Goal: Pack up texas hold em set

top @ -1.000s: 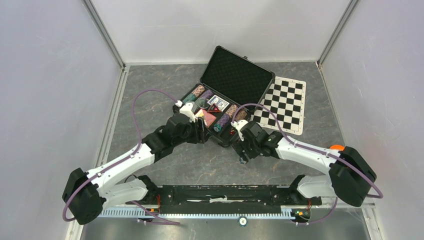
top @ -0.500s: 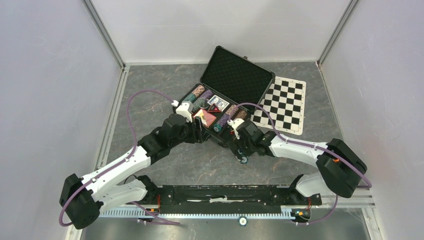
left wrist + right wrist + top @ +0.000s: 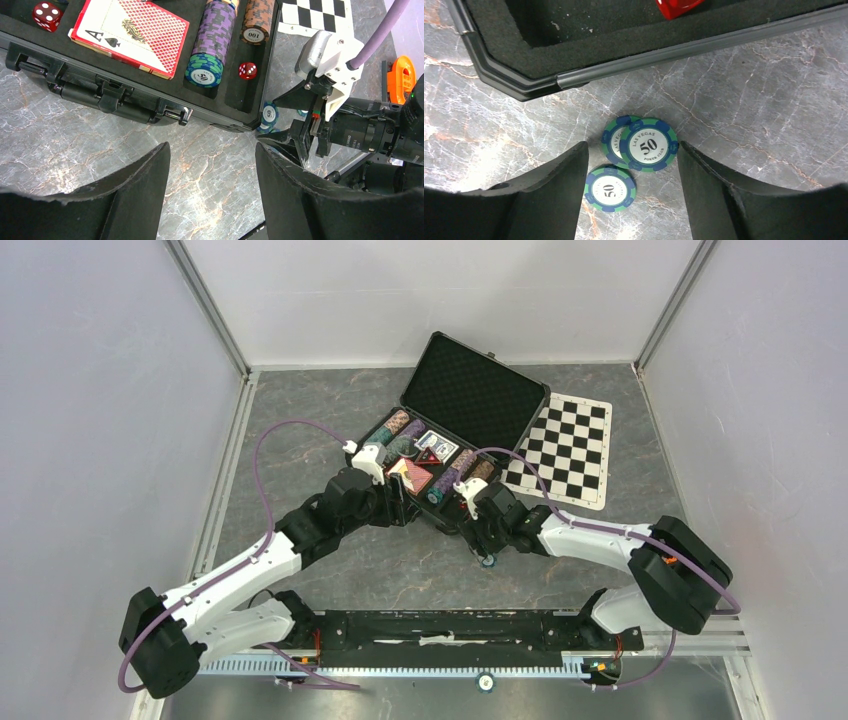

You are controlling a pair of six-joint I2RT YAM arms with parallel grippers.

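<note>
Right tool (image 3: 632, 146): has moved in; open, three loose teal chips (image 3: 649, 145) between its fingers.
Left tool (image 3: 212, 147): open, empty.
Meaning: pickup seems next.

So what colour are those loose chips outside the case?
Round poker chips: green and blue striped, white centres; clearest in right wrist view.
</note>
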